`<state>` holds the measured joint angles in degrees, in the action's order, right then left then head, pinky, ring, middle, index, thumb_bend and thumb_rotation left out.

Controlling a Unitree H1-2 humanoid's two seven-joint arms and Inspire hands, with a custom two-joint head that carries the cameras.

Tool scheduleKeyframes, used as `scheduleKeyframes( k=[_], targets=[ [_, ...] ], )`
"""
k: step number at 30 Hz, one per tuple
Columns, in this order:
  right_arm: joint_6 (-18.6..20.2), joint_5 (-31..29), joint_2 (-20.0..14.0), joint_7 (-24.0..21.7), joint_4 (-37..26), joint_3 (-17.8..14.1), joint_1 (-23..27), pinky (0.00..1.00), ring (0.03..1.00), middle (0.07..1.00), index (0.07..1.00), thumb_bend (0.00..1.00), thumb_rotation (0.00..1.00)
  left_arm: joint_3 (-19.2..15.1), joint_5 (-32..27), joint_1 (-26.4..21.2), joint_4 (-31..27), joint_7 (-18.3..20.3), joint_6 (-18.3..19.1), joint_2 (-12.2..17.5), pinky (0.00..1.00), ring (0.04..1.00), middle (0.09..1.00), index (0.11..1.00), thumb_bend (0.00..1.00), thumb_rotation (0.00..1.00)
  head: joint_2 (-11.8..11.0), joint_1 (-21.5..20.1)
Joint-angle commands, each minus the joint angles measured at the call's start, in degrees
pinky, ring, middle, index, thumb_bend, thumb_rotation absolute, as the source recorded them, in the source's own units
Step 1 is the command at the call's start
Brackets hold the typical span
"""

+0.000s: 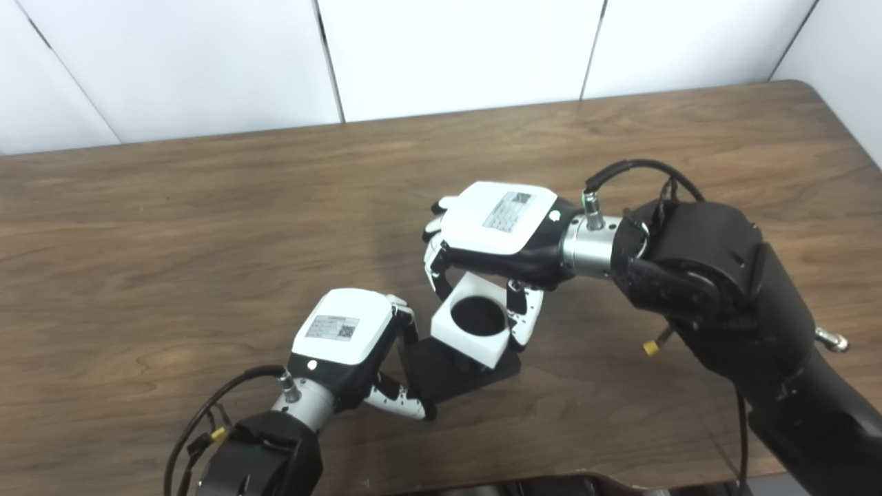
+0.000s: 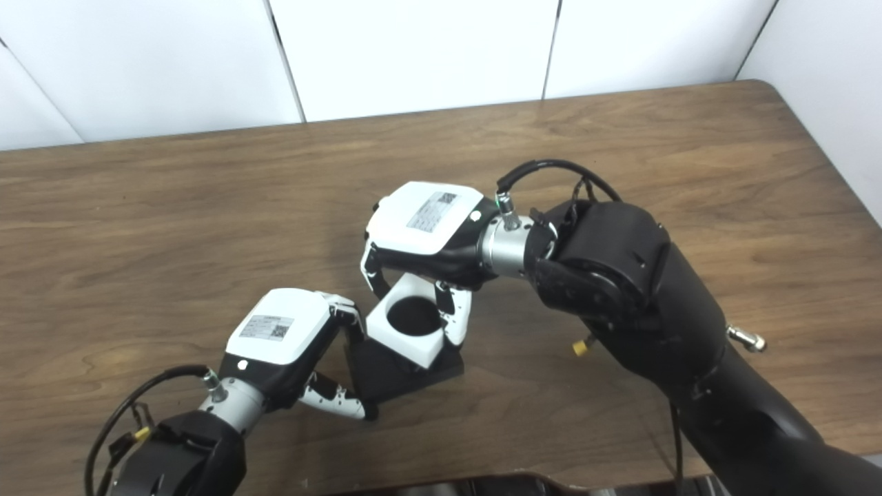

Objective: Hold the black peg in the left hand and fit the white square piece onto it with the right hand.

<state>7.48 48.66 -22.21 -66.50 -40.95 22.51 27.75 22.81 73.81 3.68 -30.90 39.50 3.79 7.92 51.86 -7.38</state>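
Observation:
The black peg piece (image 1: 448, 375) rests with its flat square base on the table near the front middle. My left hand (image 1: 351, 337) grips that base from the left, fingers and thumb closed on its edge. The white square piece (image 1: 475, 320), with a round hole in its top, sits over the peg, which fills the hole with black. My right hand (image 1: 499, 231) hangs above it, fingers closed on the white piece's far and right sides. How deep the peg sits in the hole is hidden.
The brown wooden table (image 1: 207, 227) stretches wide to the left and back. White wall panels (image 1: 441, 48) stand behind its far edge. My bulky right forearm (image 1: 730, 296) crosses the right side, with a cable looping above the wrist.

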Motion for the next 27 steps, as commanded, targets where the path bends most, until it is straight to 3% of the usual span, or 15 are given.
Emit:
scheduleKeyframes(
  k=[1,27],
  targets=[
    [1.38,0.15,0.55,-2.04,-2.26,-0.55,3.08,0.97,0.886,0.767,0.591,0.94,0.34,0.07,-0.22,-0.44,0.30,1.36,-0.36,0.09,0.78,0.813,0.779,0.491,0.51,0.06,0.08,0.03],
    [2.23,2.48,0.63,-3.14,-3.20,0.12,2.99,0.95,0.883,0.768,0.584,0.93,0.31,-0.04,-0.11,-0.41,0.02,1.74,-0.32,0.09,0.78,0.816,0.783,0.492,0.51,0.06,0.25,-0.06]
  ],
)
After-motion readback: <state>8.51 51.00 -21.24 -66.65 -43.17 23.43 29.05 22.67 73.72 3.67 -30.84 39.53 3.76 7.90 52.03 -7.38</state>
